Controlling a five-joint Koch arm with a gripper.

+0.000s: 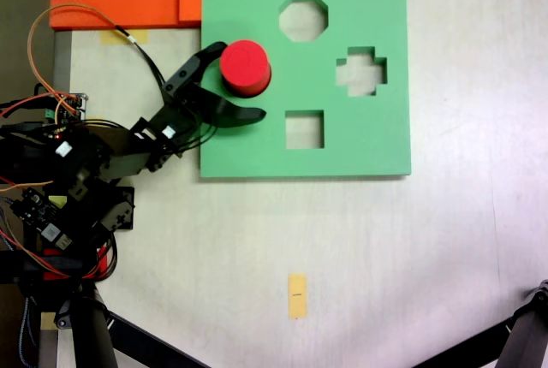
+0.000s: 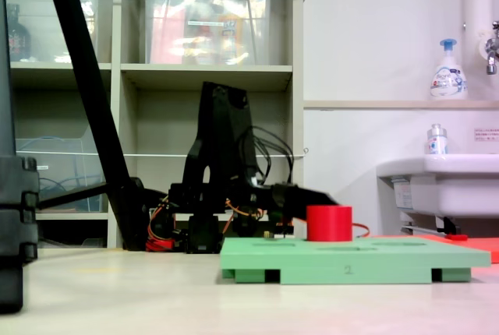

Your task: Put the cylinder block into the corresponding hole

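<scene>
My gripper [image 1: 241, 79] has its jaws apart around the red cylinder block [image 1: 246, 67], which stands on the green foam board [image 1: 377, 141] over its round hole.

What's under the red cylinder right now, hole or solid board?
The red cylinder stands upright on the green board, between the open gripper's jaws. It covers most of what lies beneath; the dark rim of a circular hole is seen around its base.

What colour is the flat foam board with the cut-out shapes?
Green, clearest in the fixed view from above.
</scene>
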